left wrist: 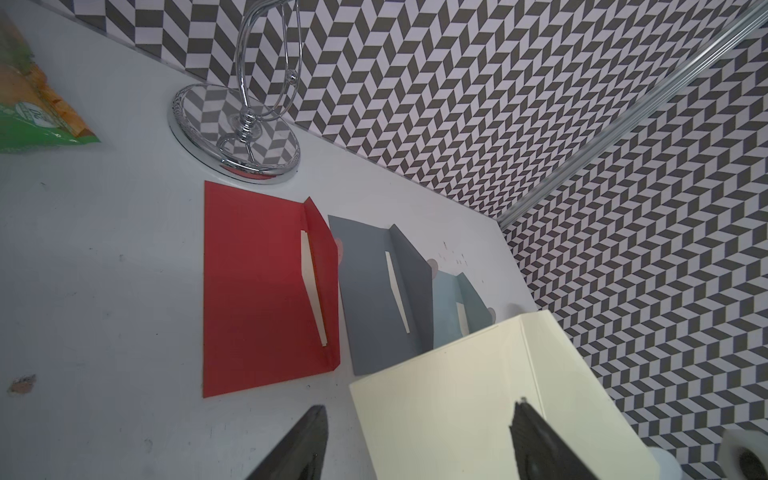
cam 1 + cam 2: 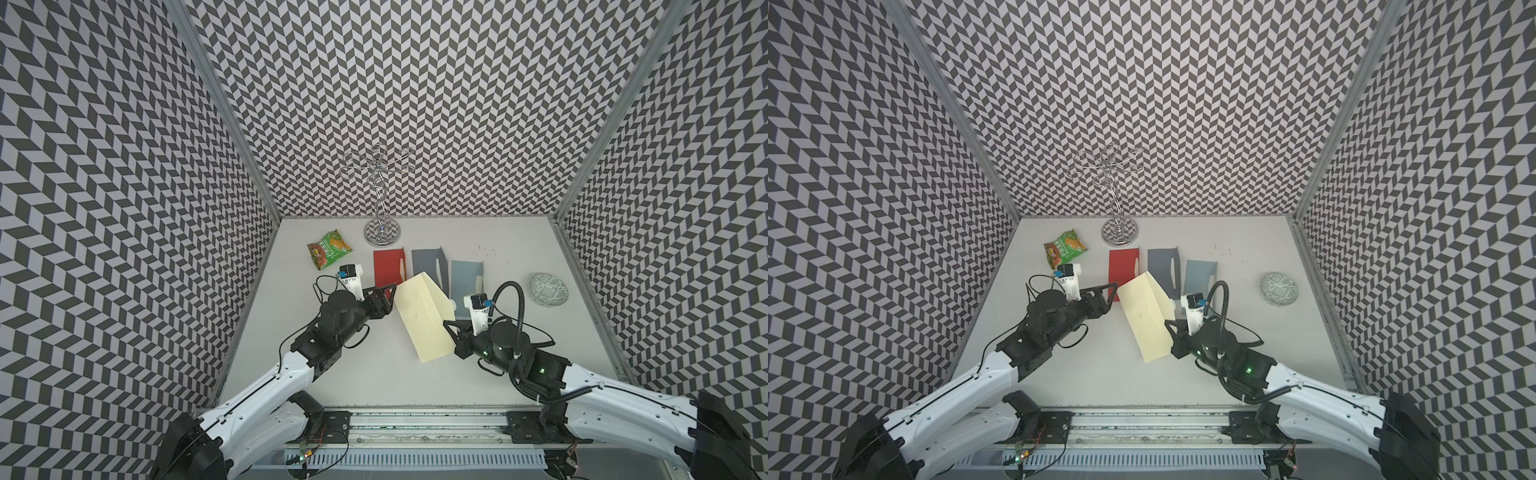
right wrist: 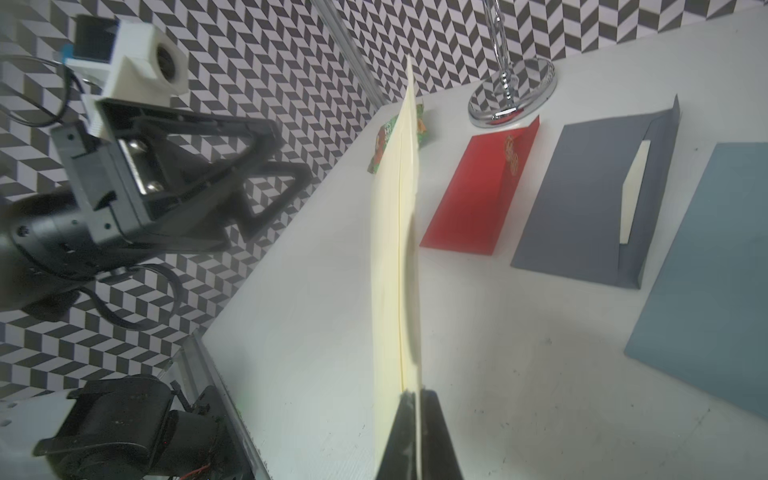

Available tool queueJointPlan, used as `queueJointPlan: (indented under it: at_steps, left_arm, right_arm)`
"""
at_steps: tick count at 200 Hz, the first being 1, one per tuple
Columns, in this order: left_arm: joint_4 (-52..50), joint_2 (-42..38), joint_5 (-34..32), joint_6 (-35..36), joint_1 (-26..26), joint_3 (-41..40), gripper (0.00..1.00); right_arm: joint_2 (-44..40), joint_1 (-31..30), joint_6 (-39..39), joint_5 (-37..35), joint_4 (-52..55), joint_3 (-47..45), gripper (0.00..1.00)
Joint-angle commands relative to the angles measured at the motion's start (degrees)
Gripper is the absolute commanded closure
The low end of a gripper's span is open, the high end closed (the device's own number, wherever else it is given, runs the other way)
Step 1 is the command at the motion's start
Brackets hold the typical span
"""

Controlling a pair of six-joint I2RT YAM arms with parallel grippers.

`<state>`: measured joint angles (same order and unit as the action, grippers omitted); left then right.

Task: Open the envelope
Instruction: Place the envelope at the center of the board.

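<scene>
The right jaws are pressed together on the near long edge of the cream envelope, pinching the paper between them at its lower end in the right wrist view. From that grip the envelope is held up on edge and tilted over the middle of the counter; whether any corner touches the surface I cannot tell. In both top views it runs slantwise from the right jaws toward the far left. Its flap is turned out from the body along a straight crease, on the side facing the right arm. The left jaws stand wide apart and hold nothing. They sit just beside the envelope's far left corner, and a gap shows between them and the paper in the right wrist view. In the left wrist view the envelope fills the space ahead of the two dark fingertips. Behind it three more envelopes lie flat in a row with their flaps lifted: a red envelope, a dark grey envelope and a light blue envelope. Farther back, a chrome stand rises from a round mirrored base by the rear wall. A green snack packet lies to its left. A patterned dish rests well apart near the right wall.
</scene>
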<state>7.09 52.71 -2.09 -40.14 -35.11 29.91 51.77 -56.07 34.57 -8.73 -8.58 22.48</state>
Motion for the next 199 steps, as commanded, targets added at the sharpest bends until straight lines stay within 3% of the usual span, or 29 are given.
queueJointPlan:
  at_steps: [1, 33, 67, 126, 189, 199]
  left_arm:
    - [-1.72, -0.74, -0.91, 0.50, 0.04, -0.36, 0.28]
    - [-1.65, -1.72, -0.35, -0.09, 0.09, -1.96, 0.28]
    - [-1.29, -2.89, 0.41, -0.64, 0.04, -3.87, 0.28]
    - [-0.73, -2.85, 1.09, -0.20, 0.04, -4.33, 0.28]
    - [-0.74, -3.27, 0.51, 0.32, 0.09, -5.04, 0.28]
    - [-0.85, -3.48, 0.37, 0.49, 0.13, -5.04, 0.28]
  right_arm:
    - [1.35, -0.01, 9.29, 1.89, -5.35, -3.04, 1.00]
    - [4.03, 0.81, 18.36, 0.46, -4.79, -6.54, 1.00]
    - [9.65, 2.67, 24.39, 4.25, -8.41, -11.08, 1.00]
    - [18.75, 4.77, 24.05, 9.96, -5.95, -5.92, 1.00]
    - [22.33, 6.02, 23.53, 12.53, -7.95, -5.25, 1.00]
    - [22.39, 6.23, 23.57, 12.62, -7.77, -5.12, 0.96]
